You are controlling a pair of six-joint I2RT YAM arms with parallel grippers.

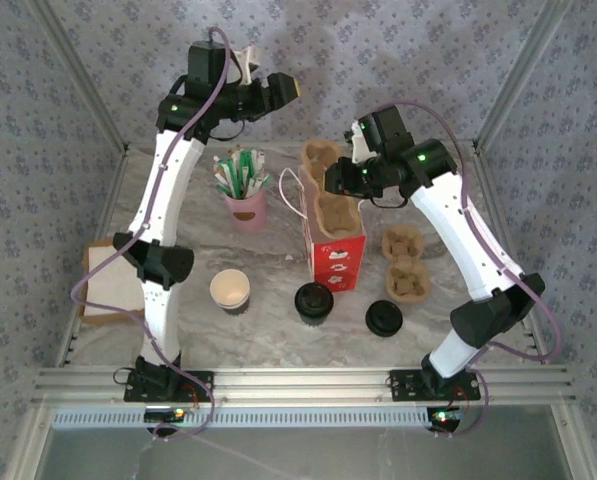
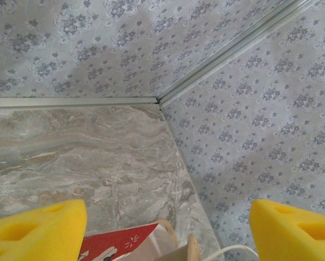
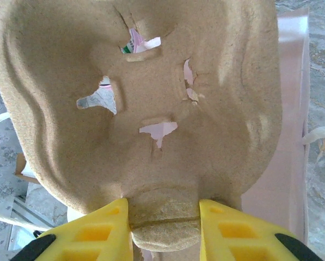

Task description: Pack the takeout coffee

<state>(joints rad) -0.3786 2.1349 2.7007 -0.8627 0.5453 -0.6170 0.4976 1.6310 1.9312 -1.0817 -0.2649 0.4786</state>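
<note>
From above I see my left gripper (image 1: 278,88) raised high at the back of the cell, well clear of the table (image 1: 268,340). On its wrist camera the yellow fingers (image 2: 37,228) stand wide apart with nothing between them, and a red corner of the bag (image 2: 118,244) shows below. My right gripper (image 1: 343,178) is over the red-and-white bag (image 1: 336,262), which stands upright mid-table. Its own camera shows the jaws pinched on the narrow bridge between the two wells of a brown pulp cup carrier (image 3: 151,81) - a firm hold, pads (image 3: 110,228) pressed against both sides of the bridge. The carrier lies across the bag's open mouth, with the bag's pale inner wall (image 3: 282,163) visible past its right side. The coffee cup (image 1: 230,289) sits upright and uncovered on the table, left of the bag and near the front edge, just beside the left arm - neither gripper touches it. A pink cup (image 1: 245,210) of sticks stands behind it, a black lid (image 1: 384,318) lies right of the bag, and a second carrier (image 1: 406,262) rests further right.
</note>
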